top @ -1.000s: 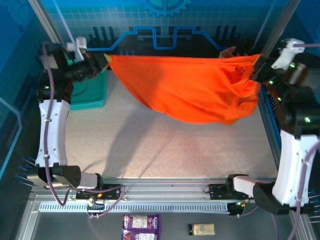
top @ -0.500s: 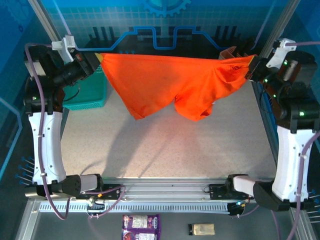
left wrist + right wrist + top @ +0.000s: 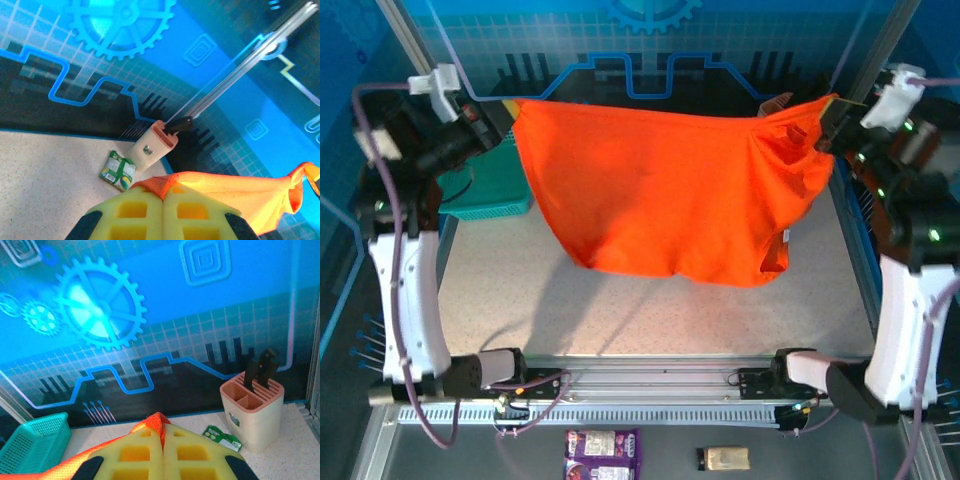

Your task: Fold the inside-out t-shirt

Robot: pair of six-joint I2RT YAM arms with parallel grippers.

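We are clenching both finger pairs on cloth: left gripper (image 3: 164,192) pinching a top edge at 10 o'clock, right gripper (image 3: 162,432) at 2 o'clock. Between them the inside-out t-shirt (image 3: 660,190) is hanging as a spread sheet above the table (image 3: 620,320), bunched half a second ago; we are judging it ready for laying flat.

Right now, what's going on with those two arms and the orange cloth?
Both arms hold the inside-out t-shirt up in the air, spread wide between them over the table. The left end effector is shut on one top corner and the right end effector on the other. The shirt hangs open like a sheet, and no fold has been made yet. A teal basket sits at the table's far left.
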